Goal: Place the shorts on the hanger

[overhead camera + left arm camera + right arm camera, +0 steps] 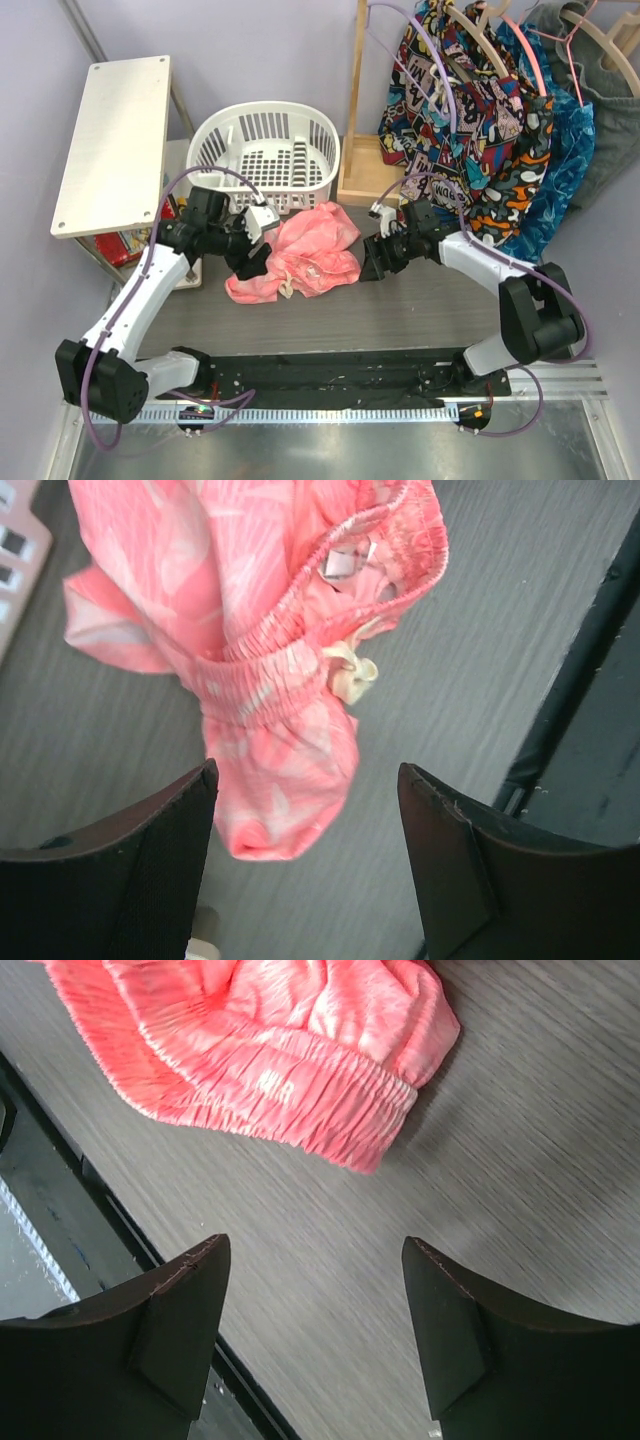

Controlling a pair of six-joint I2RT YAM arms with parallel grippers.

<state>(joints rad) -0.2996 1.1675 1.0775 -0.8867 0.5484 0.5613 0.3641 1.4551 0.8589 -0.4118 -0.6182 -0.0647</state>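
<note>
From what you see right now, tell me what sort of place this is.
Likely a robot test bench set up for laundry handling: a white laundry basket, comic-print garments hanging at the back right, and coral-pink shorts crumpled on the grey table.

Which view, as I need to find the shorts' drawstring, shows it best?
Left wrist: the drawstring knot sits close and sharp against the waistband of the shorts. The top view gives only a tiny pale speck on the fabric; the right wrist shows waistband but no drawstring.
</note>
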